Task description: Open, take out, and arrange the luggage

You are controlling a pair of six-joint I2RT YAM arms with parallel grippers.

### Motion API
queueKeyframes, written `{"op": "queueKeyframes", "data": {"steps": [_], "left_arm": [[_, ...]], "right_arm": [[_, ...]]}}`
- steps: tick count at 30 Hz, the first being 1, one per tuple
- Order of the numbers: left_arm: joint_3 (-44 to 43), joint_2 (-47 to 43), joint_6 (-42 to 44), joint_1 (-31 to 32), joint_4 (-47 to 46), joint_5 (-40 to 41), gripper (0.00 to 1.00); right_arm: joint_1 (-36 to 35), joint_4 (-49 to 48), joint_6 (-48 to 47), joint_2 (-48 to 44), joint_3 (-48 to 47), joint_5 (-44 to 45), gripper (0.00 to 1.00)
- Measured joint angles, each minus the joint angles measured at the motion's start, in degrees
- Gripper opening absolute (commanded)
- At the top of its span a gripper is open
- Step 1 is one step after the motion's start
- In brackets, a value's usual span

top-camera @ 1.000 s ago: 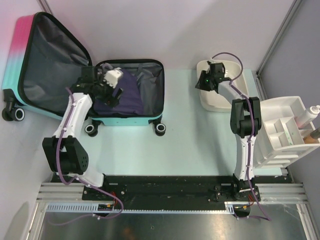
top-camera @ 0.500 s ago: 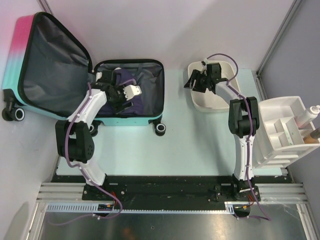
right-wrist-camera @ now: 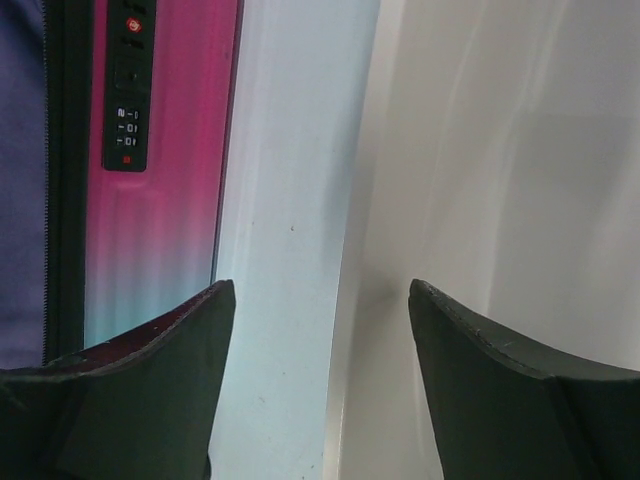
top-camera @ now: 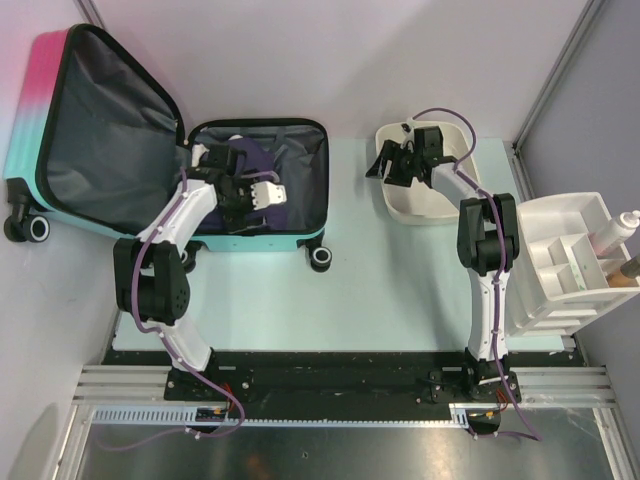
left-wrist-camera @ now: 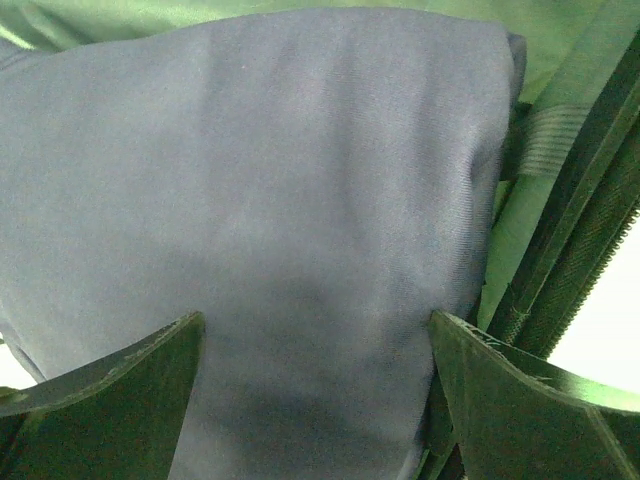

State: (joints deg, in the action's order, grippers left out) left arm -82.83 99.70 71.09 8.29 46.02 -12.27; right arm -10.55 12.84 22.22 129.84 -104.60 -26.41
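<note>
The luggage lies open at the back left. Its pink-to-teal lid leans up to the left and shows grey lining. A folded navy garment lies in the base. My left gripper is down in the base, open. In the left wrist view the left gripper has its fingers spread across the garment. My right gripper is open at the left rim of the white tub. In the right wrist view the right gripper straddles that rim, with the luggage's pink side to the left.
A white compartment organiser with bottles stands at the right edge. The luggage's wheels point towards the arms. A combination lock shows on the luggage's side. Metal frame posts stand at the back corners.
My left gripper has shifted slightly over the garment and sunk lower. My right gripper moved left to the tub's left rim, and the tub shifted slightly left.
</note>
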Motion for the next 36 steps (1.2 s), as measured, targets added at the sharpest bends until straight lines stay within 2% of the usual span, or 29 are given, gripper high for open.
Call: {"op": "queueKeyframes", "data": {"steps": [6, 8, 9, 11, 12, 13, 15, 20, 21, 28, 31, 32, 36], "left_arm": [[0.35, 0.59, 1.92, 0.2, 0.09, 0.55, 1.0], [-1.97, 3.02, 0.98, 0.2, 1.07, 1.18, 0.98], [-3.23, 4.72, 0.48, 0.2, 1.46, 1.49, 0.89], [-5.73, 7.72, -0.74, 0.2, 2.21, 1.84, 0.77], [-7.19, 9.11, -1.62, 0.22, 2.73, 1.86, 0.61], [-8.76, 10.19, -2.4, 0.22, 3.41, 1.77, 0.53], [-11.45, 11.39, -4.02, 0.24, 4.15, 1.51, 0.39], [-13.73, 11.45, -7.17, 0.24, 4.24, 0.9, 0.09], [-13.75, 11.41, -7.78, 0.24, 4.24, 0.72, 0.0], [-16.2, 11.37, -13.55, -0.94, 4.33, -1.57, 0.0], [-18.78, 11.37, -16.65, -2.43, 4.07, -4.04, 0.0], [-19.71, 11.34, -17.55, -3.1, 3.76, -5.11, 0.0], [-21.29, 10.62, -20.28, -5.42, 1.99, -8.22, 0.0]], "right_arm": [[-0.11, 0.13, -0.28, 0.0, 0.0, -0.37, 0.76], [-0.11, 0.13, -0.39, 0.0, 0.0, -0.5, 0.76], [-0.13, 0.15, -0.39, 0.0, 0.0, -0.61, 0.75], [-0.2, 0.15, -0.39, 0.0, 0.0, -0.96, 0.75], [-0.26, 0.15, -0.39, 0.0, 0.0, -1.11, 0.75], [-0.28, 0.11, -0.37, 0.0, 0.02, -1.27, 0.75], [-0.28, -0.24, -0.2, 0.0, 0.22, -1.57, 0.74], [-1.01, -2.56, 1.46, 0.02, 1.11, -3.02, 0.74], [-1.4, -3.23, 2.08, 0.02, 1.27, -3.48, 0.74], [-4.9, -9.73, 6.56, 0.83, 1.55, -8.02, 0.77], [-5.75, -10.82, 6.16, 0.79, 1.55, -9.62, 0.79], [-5.77, -10.99, 5.75, 0.72, 1.55, -10.05, 0.82], [-4.87, -11.3, 3.87, -1.25, 3.76, -10.34, 0.84]]}}
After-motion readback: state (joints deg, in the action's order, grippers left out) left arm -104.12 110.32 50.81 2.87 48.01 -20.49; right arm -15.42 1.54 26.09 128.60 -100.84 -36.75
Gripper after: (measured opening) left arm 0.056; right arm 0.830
